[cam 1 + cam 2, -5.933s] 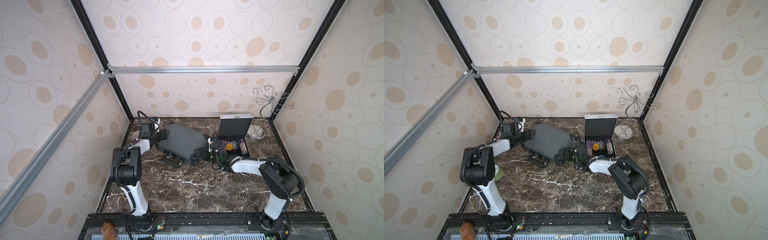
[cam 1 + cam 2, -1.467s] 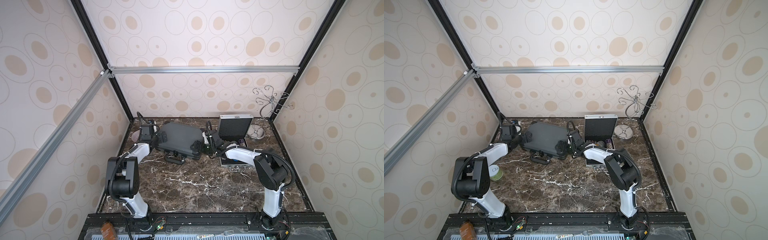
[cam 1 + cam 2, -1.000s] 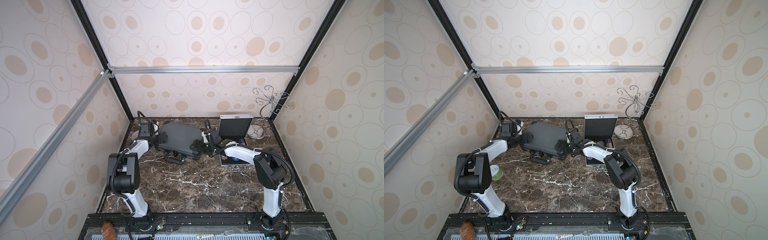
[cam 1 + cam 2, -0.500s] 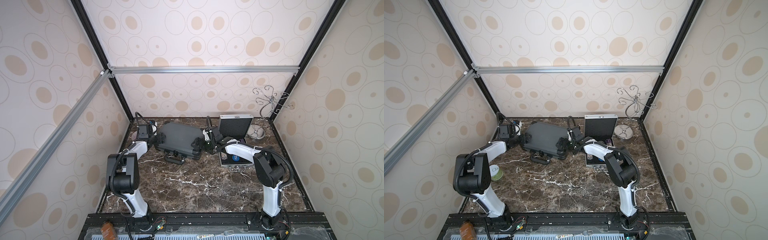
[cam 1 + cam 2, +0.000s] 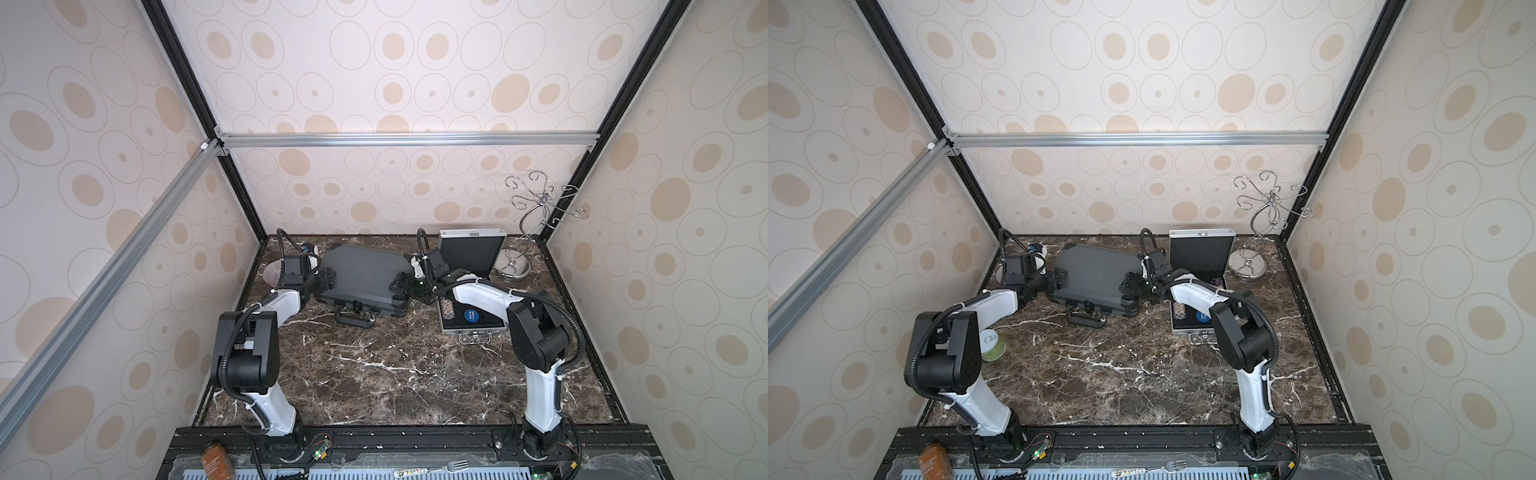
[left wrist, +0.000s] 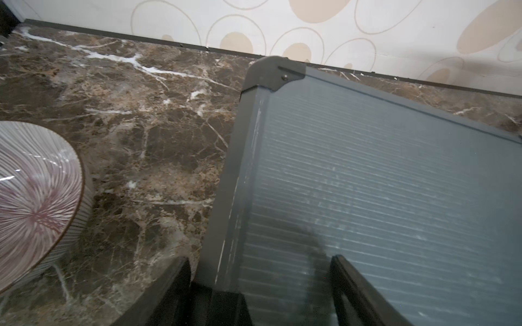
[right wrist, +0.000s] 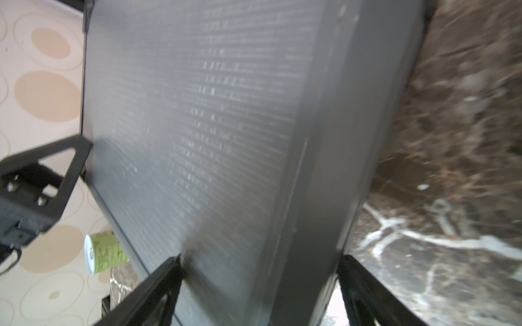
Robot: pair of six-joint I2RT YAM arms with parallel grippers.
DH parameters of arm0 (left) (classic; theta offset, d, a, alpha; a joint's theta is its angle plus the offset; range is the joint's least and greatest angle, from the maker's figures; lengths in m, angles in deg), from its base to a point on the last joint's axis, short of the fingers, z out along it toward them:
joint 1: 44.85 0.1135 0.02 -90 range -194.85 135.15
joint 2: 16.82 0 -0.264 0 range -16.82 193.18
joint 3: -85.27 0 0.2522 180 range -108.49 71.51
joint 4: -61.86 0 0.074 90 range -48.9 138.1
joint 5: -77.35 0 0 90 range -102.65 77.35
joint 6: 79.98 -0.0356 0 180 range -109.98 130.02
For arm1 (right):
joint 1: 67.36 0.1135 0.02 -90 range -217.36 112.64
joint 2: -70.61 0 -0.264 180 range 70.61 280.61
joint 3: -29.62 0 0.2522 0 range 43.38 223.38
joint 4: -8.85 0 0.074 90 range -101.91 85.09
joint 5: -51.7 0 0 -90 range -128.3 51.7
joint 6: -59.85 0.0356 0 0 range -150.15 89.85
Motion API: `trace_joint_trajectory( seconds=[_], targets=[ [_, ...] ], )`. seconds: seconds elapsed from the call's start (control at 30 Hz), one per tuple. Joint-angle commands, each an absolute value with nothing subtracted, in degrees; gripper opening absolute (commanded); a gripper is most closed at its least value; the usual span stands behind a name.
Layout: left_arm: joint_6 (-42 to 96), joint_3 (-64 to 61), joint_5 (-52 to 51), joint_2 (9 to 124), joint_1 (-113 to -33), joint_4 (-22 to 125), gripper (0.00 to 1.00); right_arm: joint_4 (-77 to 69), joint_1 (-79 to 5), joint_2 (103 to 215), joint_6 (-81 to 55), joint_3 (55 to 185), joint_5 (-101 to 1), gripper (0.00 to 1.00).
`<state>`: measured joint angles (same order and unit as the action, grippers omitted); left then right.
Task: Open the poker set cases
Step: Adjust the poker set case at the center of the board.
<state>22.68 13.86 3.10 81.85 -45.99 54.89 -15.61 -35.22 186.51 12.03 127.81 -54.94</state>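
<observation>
With the smaller silver case (image 5: 478,331) already open just right of the dark grey case (image 5: 361,276), which is still shut, the left gripper (image 5: 325,280) and right gripper (image 5: 399,286) have their wide jaws astride its two ends; whether they grip it I cannot tell, so raising its lid likely comes next.

You have open bench (image 5: 374,374) across most of the front. At the back, the grey case (image 5: 365,274) fills the middle, the silver case (image 5: 469,249) stands open just right of it, a bowl (image 5: 272,276) crowds the left gap, and a wire stand (image 5: 515,266) blocks the right corner.
</observation>
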Motion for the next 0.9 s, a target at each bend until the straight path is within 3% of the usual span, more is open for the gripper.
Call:
trace_joint_trajectory(
  seconds=[0.0,0.67,0.87],
  targets=[
    [25.6,18.0,17.6,85.1,-52.0,42.0,0.76,-13.7,-34.1,188.5,11.2,130.3,-57.0,0.88],
    [31.0,23.9,14.7,75.5,-53.9,42.8,0.78,-19.4,-34.5,188.8,7.4,132.7,-54.4,0.93],
    [31.5,25.2,8.7,73.0,-53.9,42.7,0.8,-20.4,-34.5,188.6,6.2,132.7,-53.6,0.94]
  ],
)
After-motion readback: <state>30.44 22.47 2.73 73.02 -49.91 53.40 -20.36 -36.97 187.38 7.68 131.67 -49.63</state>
